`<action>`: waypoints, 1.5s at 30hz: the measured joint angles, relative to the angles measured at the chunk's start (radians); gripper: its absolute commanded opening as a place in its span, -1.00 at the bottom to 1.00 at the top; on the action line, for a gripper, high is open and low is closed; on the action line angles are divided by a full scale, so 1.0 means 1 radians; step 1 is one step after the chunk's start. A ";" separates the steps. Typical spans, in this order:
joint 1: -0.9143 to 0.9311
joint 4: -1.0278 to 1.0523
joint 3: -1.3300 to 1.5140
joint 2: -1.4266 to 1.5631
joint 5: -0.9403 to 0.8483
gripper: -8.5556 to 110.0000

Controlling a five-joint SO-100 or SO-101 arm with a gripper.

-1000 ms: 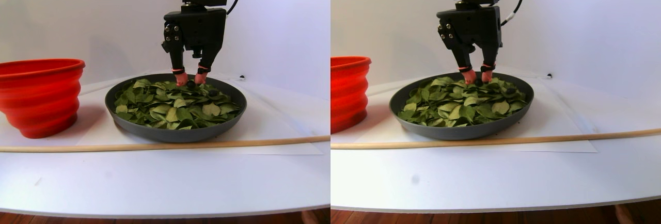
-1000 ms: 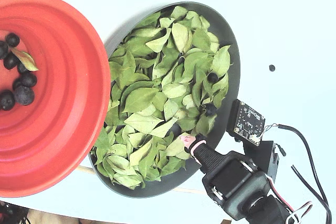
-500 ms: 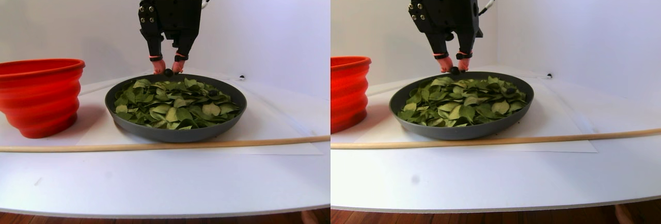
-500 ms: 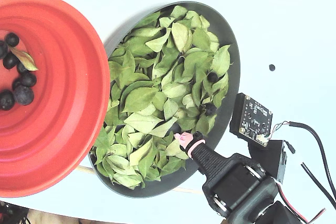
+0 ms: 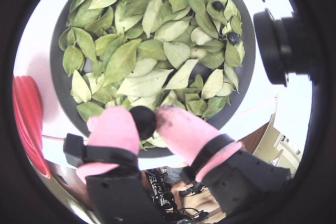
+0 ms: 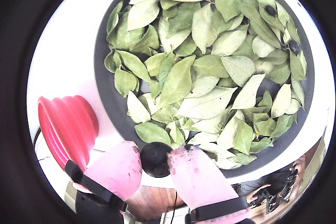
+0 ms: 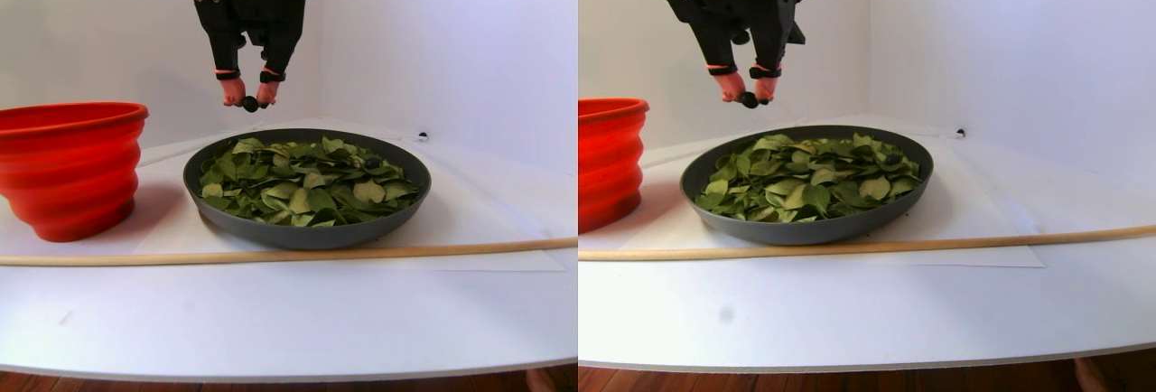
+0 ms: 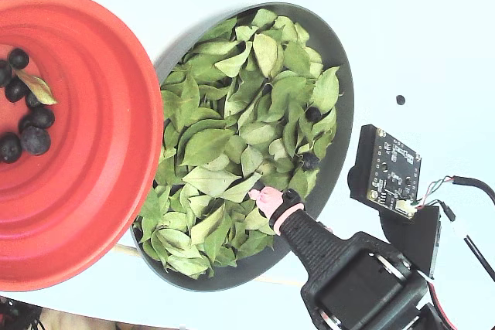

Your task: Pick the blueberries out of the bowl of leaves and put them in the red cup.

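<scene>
My gripper (image 7: 250, 101) hangs above the front part of the dark grey bowl (image 7: 307, 234), shut on one blueberry (image 5: 143, 121) between its pink fingertips (image 5: 113, 127). Both wrist views show that berry (image 6: 156, 159) clear of the green leaves (image 6: 210, 66). In the fixed view the gripper (image 8: 263, 195) is over the bowl's lower part, and two more blueberries (image 8: 313, 113) lie among the leaves (image 8: 224, 144). The red cup (image 8: 100, 152), left of the bowl (image 8: 346, 121), holds several blueberries (image 8: 35, 138) and one leaf. The stereo pair view has the cup (image 7: 72, 171) at the far left.
A thin wooden stick (image 7: 271, 254) lies across the table in front of bowl and cup. A tiny black speck (image 8: 400, 100) sits on the white table right of the bowl. A small circuit board (image 8: 387, 171) on the arm is just right of the bowl's right rim.
The gripper has lifted out of the leaves with the blueberry in it and moved left and up, toward the cup side of the bowl in the stereo pair view.
</scene>
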 measured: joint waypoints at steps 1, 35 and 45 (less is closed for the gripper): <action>-0.006 0.005 0.000 0.009 0.005 -0.70; -0.319 0.098 0.067 0.212 0.204 -0.70; -0.405 0.083 0.080 0.216 0.278 -0.70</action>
